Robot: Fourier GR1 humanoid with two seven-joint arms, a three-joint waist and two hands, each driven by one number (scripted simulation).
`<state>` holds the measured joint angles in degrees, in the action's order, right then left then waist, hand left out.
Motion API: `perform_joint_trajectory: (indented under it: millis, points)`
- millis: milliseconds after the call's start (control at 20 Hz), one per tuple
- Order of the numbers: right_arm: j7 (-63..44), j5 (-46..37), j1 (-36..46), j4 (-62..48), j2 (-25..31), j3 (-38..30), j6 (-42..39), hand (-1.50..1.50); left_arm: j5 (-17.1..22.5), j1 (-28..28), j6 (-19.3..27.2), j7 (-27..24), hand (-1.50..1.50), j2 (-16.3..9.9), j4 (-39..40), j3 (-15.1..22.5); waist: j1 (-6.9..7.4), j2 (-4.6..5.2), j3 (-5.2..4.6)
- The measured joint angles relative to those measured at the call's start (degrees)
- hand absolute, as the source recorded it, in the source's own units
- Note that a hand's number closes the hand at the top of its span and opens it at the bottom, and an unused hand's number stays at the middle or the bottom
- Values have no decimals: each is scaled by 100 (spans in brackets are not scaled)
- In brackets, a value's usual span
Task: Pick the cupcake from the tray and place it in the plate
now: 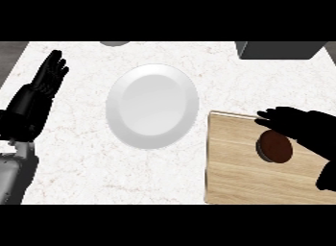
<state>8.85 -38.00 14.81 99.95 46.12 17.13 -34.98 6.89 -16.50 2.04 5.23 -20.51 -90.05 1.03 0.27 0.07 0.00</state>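
A white marble counter (78, 163) fills the view. Near its middle lies a white plate (152, 105), bare. To the right, at the near edge, sits a light wooden tray (249, 178), and on it a brown-topped cupcake (275, 146) — near the middle of the tray's visible part. The right hand (309, 129) hangs over the cupcake, fingers curved above it and the thumb lower right, not closed round it. The left hand (40, 93) rests open at the left edge, fingers up. At the far edge — a dark box (281, 49) on the right and a grey round object (114, 43), cut off.
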Motion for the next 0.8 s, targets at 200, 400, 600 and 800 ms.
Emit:
perform_joint_trajectory:
  millis: [200,400,600,800]
  points:
    - [264,-434,100,-483,-259,54,52,-150,-81,67,-67,-26,0,59,-26,-100,0,0,1]
    - [537,-822,-112,-626,-384,110,140,-150,-76,123,-161,145,0,89,-255,-197,-11,-7,1]
    - [795,-1241,-69,-1128,-589,126,325,-150,-140,137,-236,97,0,180,-196,-257,-11,-4,2]
    - [830,-1692,199,-1644,-918,169,478,-150,-187,91,-340,56,0,205,-134,-348,-3,-2,0]
